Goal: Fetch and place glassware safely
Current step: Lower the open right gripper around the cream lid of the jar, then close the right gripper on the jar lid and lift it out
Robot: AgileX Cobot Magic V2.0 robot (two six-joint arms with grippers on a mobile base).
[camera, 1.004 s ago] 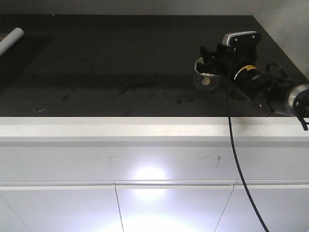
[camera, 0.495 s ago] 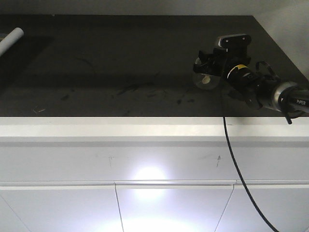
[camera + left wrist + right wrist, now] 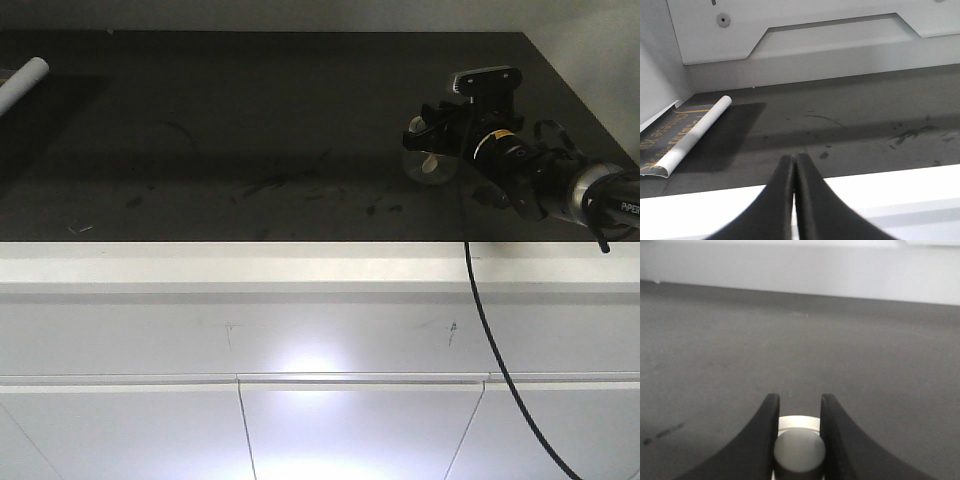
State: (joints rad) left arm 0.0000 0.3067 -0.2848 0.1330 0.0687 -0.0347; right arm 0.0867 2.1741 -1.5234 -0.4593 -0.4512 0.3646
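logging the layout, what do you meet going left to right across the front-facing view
white rolled paper tube → dark scuff marks → small clear glass jar with cream-white lid → black and silver right arm

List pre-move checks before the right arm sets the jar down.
1. Grip: right end effector closed on lid knob: ok.
2. Lid fixed to glass jar: cannot tell.
3. Jar base touching countertop: cannot tell.
4. Countertop around jar free of obstacles: ok.
5. Other arm: left end effector shut, empty, not near jar: ok.
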